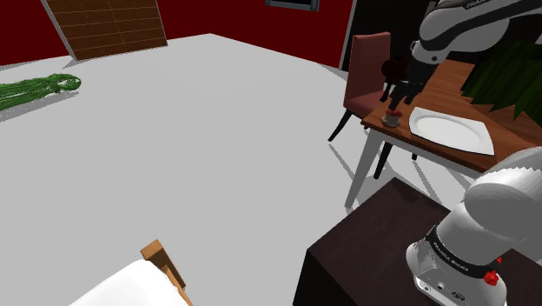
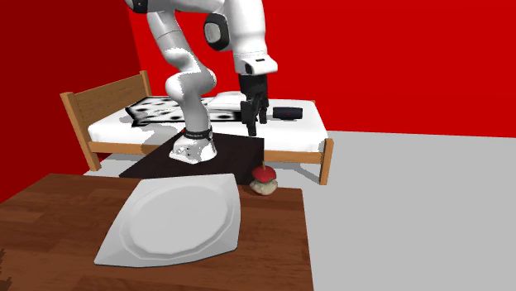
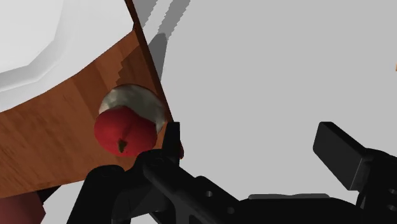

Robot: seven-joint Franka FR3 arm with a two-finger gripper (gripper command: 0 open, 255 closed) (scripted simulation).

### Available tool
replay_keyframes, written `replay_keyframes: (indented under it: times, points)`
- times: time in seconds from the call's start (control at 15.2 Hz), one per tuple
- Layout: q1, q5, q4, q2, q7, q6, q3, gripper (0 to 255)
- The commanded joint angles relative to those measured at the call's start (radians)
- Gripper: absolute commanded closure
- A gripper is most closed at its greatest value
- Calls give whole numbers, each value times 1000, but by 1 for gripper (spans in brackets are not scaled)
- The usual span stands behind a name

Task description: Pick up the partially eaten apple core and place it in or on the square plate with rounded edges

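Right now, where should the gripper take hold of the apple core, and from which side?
Probably from straight above, closing on the red upper part of the apple core. It stands upright, stem up, near the table corner beside the plate, so the top is free. The open gripper hangs above, but the wrist view shows the core outside the fingers; centre first.

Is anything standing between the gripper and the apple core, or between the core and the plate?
Nothing visible does: the open gripper hangs above the apple core, and bare tabletop separates it from the plate.
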Motion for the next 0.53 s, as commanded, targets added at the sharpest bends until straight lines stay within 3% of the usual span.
replay_keyframes:
  times: [0.0, 0.46]
  points:
    - [5, 13, 32, 71, -61, 47, -52, 0]
    - [37, 138, 133, 297, -264, 168, -190, 0]
